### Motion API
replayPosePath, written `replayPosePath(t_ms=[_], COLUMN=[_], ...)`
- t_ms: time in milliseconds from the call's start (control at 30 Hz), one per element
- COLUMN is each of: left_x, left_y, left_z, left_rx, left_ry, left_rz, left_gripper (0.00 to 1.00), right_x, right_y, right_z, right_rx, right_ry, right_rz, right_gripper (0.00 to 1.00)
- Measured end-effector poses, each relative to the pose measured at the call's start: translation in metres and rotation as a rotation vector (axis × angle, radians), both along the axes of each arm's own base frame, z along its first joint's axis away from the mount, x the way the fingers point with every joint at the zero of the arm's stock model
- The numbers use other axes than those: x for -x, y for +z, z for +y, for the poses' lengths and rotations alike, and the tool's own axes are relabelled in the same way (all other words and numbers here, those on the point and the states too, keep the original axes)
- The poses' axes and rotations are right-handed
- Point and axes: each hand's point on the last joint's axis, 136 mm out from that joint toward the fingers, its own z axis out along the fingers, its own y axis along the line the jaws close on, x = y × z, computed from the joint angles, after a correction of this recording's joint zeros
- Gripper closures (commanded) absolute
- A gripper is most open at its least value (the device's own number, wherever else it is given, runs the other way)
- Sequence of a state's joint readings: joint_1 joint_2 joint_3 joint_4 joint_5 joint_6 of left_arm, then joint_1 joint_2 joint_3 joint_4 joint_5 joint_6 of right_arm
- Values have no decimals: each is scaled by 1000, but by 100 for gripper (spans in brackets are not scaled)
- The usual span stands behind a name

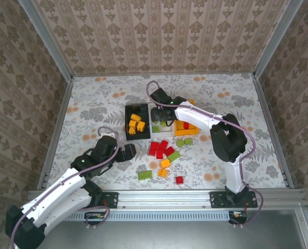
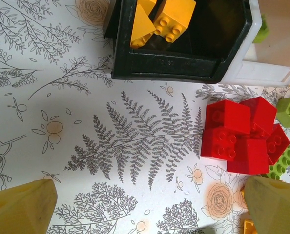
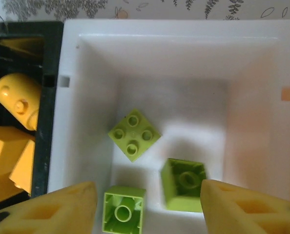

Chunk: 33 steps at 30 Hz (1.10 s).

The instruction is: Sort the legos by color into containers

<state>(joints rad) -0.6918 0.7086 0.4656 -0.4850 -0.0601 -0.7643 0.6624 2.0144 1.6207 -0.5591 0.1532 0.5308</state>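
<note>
Hanging released over smooth-walled white bin (image 3: 184, 29), right gripper (image 3: 147, 190), studded green legos (image 3: 134, 134) below jaws; left gripper (image 2: 149, 185) spread wide

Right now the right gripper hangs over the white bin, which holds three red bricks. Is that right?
Not quite. The three bricks in the white bin are light green, not red; the right wrist view shows it. The right gripper does hang over that bin.
</note>
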Motion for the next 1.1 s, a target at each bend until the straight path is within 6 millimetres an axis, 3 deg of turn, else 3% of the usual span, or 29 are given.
replayPosePath(t_ms=[133,367,533,667,867,1100], left_x=[0,10,35,59,81,81], left_y=[-7,-17,-30,-46,-72,-87], left_z=[-3,-32,-61,-69,-74,-90], left_rx=[-27,-115,-220,-317,-461,-556], left_ry=[-22,-175,-346,-452,-549,-596], left_rz=[32,76,118,145,157,138], left_gripper=[0,0,0,0,1,13], right_x=[5,52,87,106,108,104], right_y=[19,67,55,37,30,47], right_z=[-1,-32,-60,-74,-82,-93], right_rx=[-31,-123,-129,-107,-97,-126], right_ry=[7,5,-12,-23,-37,-65], right_rz=[-28,-100,-84,-48,-36,-80], right_gripper=[31,30,28,27,27,26])
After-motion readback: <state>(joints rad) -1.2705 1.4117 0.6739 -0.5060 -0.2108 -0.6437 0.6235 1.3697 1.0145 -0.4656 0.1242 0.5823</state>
